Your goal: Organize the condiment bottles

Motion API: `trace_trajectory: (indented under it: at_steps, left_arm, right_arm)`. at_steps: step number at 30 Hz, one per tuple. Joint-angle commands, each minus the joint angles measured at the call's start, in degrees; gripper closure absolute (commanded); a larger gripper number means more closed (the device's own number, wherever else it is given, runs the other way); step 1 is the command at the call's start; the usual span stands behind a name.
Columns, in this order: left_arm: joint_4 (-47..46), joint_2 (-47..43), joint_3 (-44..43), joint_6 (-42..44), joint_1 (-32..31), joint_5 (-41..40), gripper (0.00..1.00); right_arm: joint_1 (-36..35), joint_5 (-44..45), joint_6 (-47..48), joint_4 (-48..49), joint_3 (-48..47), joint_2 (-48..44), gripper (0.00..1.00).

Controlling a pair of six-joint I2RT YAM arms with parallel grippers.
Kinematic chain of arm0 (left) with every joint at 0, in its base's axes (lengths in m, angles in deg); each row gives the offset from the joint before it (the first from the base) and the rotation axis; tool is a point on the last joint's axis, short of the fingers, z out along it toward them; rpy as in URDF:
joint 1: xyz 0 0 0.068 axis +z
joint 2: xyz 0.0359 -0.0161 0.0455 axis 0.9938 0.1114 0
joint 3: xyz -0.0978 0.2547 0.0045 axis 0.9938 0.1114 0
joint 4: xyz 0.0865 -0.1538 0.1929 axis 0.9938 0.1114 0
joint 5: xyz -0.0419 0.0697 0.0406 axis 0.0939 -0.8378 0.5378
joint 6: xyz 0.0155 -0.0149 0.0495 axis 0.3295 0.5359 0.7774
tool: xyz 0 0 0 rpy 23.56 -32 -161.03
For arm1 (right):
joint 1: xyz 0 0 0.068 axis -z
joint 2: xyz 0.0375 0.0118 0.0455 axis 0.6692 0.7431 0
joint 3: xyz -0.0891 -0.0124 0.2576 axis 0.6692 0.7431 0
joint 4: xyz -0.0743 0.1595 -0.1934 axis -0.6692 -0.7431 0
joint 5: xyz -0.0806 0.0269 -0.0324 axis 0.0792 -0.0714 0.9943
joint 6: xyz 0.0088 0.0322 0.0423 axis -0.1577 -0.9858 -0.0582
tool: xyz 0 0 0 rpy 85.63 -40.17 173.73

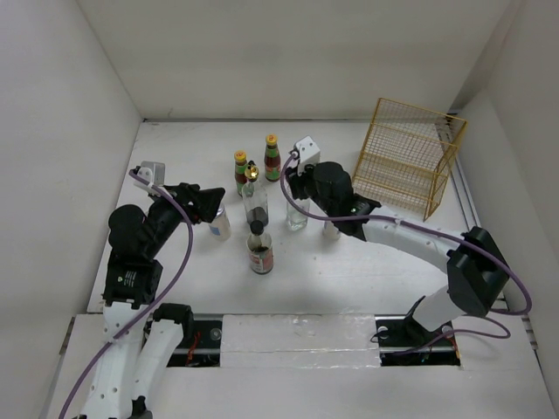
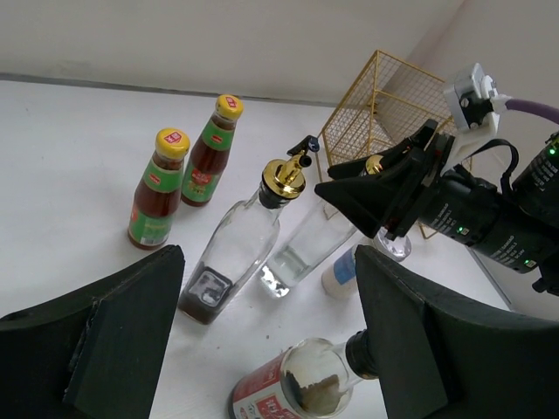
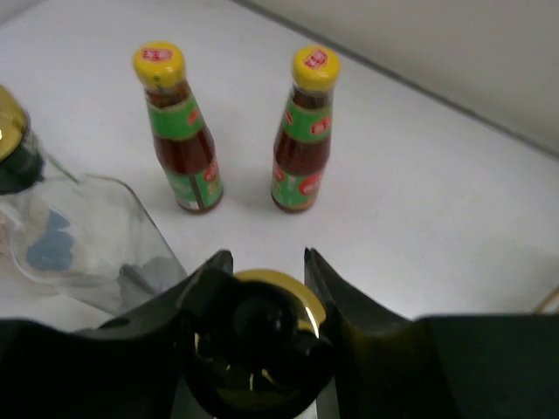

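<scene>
My right gripper (image 3: 266,262) reaches in from the side at the top of the clear glass bottle with a gold collar and black stopper (image 3: 262,319), one finger on each side of the cap. The fingers hug the collar closely, but the wrist view does not show me whether they are pressing on it or only flanking it. My left gripper (image 2: 269,262) is spread wide and holds nothing. It is held high at the left of the cluster, just beside a white shaker with a silver lid (image 1: 220,225).

The bottles stand bunched mid-table. A red-sauce bottle with a green neck and yellow cap (image 3: 179,131) and its twin (image 3: 306,131) are upright at the back, a little apart. A tall clear glass bottle with a gold pourer (image 2: 236,249) stands just in front of them, with my target bottle to its right. A dark-capped glass bottle with a red label (image 1: 259,251) is nearest my bases. The yellow wire rack (image 1: 406,157) stands off to the right, well apart from them all.

I read this step as securing the gold-collared bottle so it can be moved. To do it well I would squeeze on the collar, not on the smooth stopper, and only then lift. The lift should go straight up, because the pourer bottle is just beside it and a second white shaker (image 2: 336,278) stands near my right forearm. Held by its top, the glass will likely swing, so I would travel slowly and leave the left arm parked.
</scene>
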State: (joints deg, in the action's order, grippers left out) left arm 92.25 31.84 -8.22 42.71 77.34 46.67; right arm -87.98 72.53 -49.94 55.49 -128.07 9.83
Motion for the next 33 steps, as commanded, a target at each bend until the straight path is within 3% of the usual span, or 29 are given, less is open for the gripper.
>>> trace_trajectory:
  at_steps: [1, 4, 12, 20, 33]
  left_arm:
    - [-2.59, -0.83, 0.34, -0.12, 0.29, 0.62, 0.25]
    - [-2.59, -0.21, 0.34, -0.12, 0.29, 0.62, 0.25]
    - [-2.59, -0.82, 0.34, -0.65, 0.29, 1.41, 0.25]
    - [-1.9, -0.74, 0.34, -0.65, 0.29, 0.8, 0.25]
    - [-1.9, -1.18, 0.17, -0.65, 0.29, 0.71, 0.25]
  right_arm:
    - [-0.51, -0.74, -1.52, 7.67, 2.02, -1.54, 0.64]
    - [-1.04, 0.57, -1.52, 10.41, 2.56, -3.82, 0.8]
    - [-0.34, 0.05, 2.16, 3.65, -6.57, -10.33, 0.93]
    - [11.24, -5.58, 2.78, -4.25, -21.41, -9.55, 0.97]
    - [32.17, -11.55, -1.08, -8.93, -45.41, 2.4, 0.99]
